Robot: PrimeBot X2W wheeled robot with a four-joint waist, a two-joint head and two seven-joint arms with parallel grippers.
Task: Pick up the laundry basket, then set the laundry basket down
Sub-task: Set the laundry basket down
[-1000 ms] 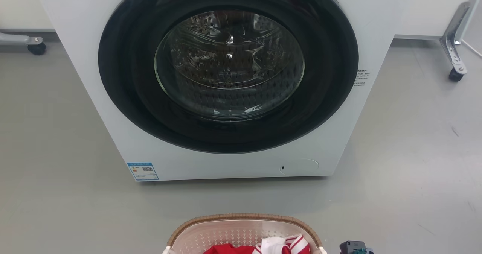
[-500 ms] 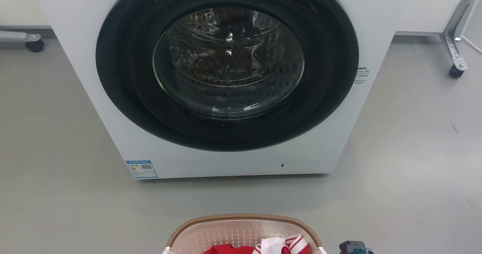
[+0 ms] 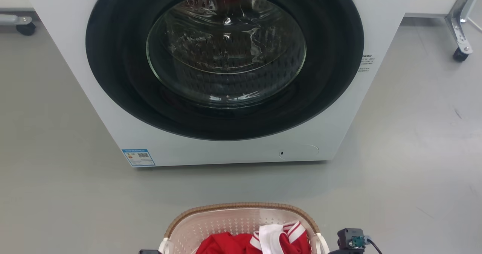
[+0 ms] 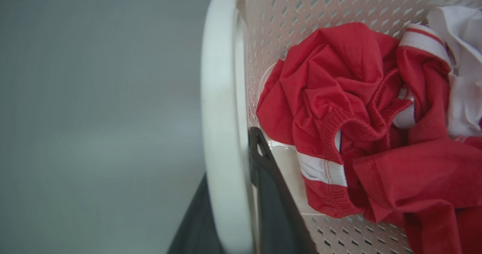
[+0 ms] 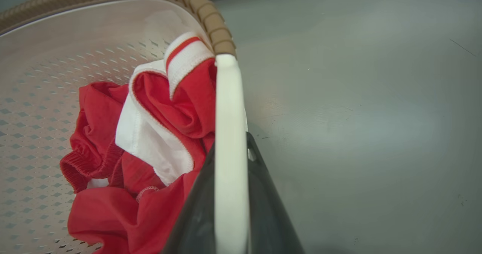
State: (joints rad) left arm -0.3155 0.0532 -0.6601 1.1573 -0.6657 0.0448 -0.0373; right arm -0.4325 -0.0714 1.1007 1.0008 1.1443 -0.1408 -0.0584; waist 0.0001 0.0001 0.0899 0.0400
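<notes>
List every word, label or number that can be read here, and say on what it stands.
No text here can be quoted.
On the washer front, low left: blue sticker with a QR code, print too small to read.
On the washer front, right edge: dark print lines, too small to read.

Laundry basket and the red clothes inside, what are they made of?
The cream perforated laundry basket looks like matte moulded plastic, given its punched holes; its brown woven-look rim is probably plastic too. The red and white clothes look like soft knit fabric: creases, ribbed cuffs.
</notes>
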